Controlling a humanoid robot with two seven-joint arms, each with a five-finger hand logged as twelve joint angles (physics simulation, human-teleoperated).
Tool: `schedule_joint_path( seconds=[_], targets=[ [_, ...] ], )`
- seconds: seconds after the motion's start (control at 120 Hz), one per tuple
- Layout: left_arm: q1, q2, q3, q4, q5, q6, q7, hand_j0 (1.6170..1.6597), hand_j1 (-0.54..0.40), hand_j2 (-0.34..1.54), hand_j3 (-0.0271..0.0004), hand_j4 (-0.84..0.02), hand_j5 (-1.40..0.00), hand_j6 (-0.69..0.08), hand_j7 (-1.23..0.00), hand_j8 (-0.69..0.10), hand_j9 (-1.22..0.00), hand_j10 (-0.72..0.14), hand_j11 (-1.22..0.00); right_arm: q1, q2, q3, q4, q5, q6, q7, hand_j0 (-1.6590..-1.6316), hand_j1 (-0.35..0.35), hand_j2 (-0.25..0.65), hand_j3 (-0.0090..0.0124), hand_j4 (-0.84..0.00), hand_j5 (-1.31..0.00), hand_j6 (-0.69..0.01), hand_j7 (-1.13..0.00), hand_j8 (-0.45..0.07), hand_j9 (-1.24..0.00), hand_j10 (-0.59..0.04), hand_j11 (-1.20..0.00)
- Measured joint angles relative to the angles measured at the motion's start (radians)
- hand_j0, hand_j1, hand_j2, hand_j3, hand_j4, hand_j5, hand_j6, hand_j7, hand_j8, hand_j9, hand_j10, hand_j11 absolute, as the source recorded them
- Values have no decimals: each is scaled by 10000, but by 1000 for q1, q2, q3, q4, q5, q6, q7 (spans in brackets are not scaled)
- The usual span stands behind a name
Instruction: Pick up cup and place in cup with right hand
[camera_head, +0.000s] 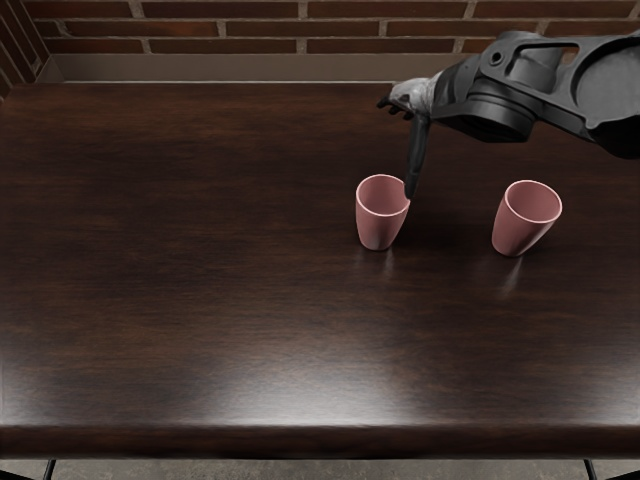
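My right hand (398, 148) hangs behind and above the left pink cup (379, 229), its fingers spread and holding nothing. The long dark thumb points down, its tip at the right side of that cup's rim; whether it touches cannot be told. The other fingers point left, farther back than the cup. A second pink cup (517, 232) stands to the right, apart from the first. Both cups are upright on the table with their mouths up. The left arm does not show.
The dark wooden table (200, 260) fills most of the view. A brick wall (225, 30) rises beyond its back edge. My right forearm crosses the upper right, above and behind the right cup.
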Motion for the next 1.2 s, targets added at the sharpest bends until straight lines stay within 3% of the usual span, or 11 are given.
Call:
schedule_joint_path(
  seconds=[0.283, 0.558, 0.642, 0.833, 1.108, 1.125, 1.133, 1.158, 1.175, 1.192, 1.2],
  targets=[
    [0, 0, 0, 0, 0, 0, 0, 16581, 3440, 7, 0, -41, -54, -41, -54, -41, -54, -41, -54, -42, 79, -78, 48, -7, -233, 0, -16581, -3232, -38, 0, -237, -289, -247, -286, -240, -288, -232, -287],
    [0, 0, 0, 0, 0, 0, 0, 16581, 3439, 7, 0, -42, -55, -42, -55, -42, -55, -42, -55, -92, 131, -111, 56, -7, -302, 0, -16581, -3177, -45, 0, -282, -349, -292, -346, -285, -348, -278, -347],
    [0, 0, 0, 0, 0, 0, 0, 16581, 3439, 7, 0, -42, -55, -41, -55, -41, -55, -41, -55, -98, 137, -124, 56, -8, -323, 0, -16583, -2668, 100, 0, -452, -571, -468, -562, -453, -575, -444, -577],
    [0, 0, 0, 0, 0, 0, 0, 16581, 3440, 7, 0, -41, -54, -41, -54, -41, -54, -41, -54, -98, 117, -138, 88, -7, -357, 0, -16580, -2780, -18, 0, -519, -645, -532, -640, -523, -647, -515, -648],
    [0, 0, 0, 0, 0, 0, 0, 16581, 3437, 8, 0, -43, -57, -43, -57, -42, -57, -42, -57, -95, 81, -126, 162, -8, -364, 0, -16577, 353, -707, 5, -3306, -4258, -3325, -4244, -3314, -4261, -3308, -4262],
    [0, 0, 0, 0, 0, 0, 0, 16581, 3437, 8, 0, -43, -57, -43, -57, -43, -57, -43, -57, -95, 80, -126, 162, -8, -364, 0, -16572, 435, -838, -11, -3505, -4511, -3517, -4503, -3507, -4523, -3501, -4524],
    [0, 0, 0, 0, 0, 0, 0, 16581, 3437, 8, 0, -43, -58, -43, -58, -43, -58, -43, -58, -95, 79, -126, 162, -8, -364, 0, -16570, 478, -918, -2, -3587, -4627, -3591, -4626, -3578, -4651, -3571, -4653],
    [0, 0, 0, 0, 0, 0, 0, 16581, 3437, 8, 0, -43, -58, -43, -58, -43, -58, -43, -58, -95, 76, -125, 162, -7, -365, 1, -16563, 599, -1058, -5, -3818, -4965, -3646, -4962, -3796, -5004, -3787, -5011],
    [0, 0, 0, 0, 0, 0, 0, 16581, 3437, 8, -1, -43, -57, -43, -57, -42, -57, -42, -57, -95, 74, -124, 162, -6, -365, 1, -16562, 749, -890, -7, -3954, -5158, -3640, -5162, -3786, -5205, -3911, -5215],
    [0, 0, 0, 0, 0, 0, 0, 16581, 3438, 8, -1, -43, -57, -42, -57, -42, -57, -42, -57, -95, 73, -121, 162, -3, -366, 1, -16557, 799, -861, 4, -4108, -5377, -3487, -5346, -3732, -5440, -3989, -5458],
    [0, 0, 0, 0, 0, 0, 0, 16581, 3438, 8, -1, -42, -57, -42, -56, -42, -56, -42, -57, -95, 72, -119, 161, -3, -366, 1, -16555, 806, -792, -2, -4105, -5471, -3490, -5432, -3698, -5537, -4041, -5557]
  ],
)
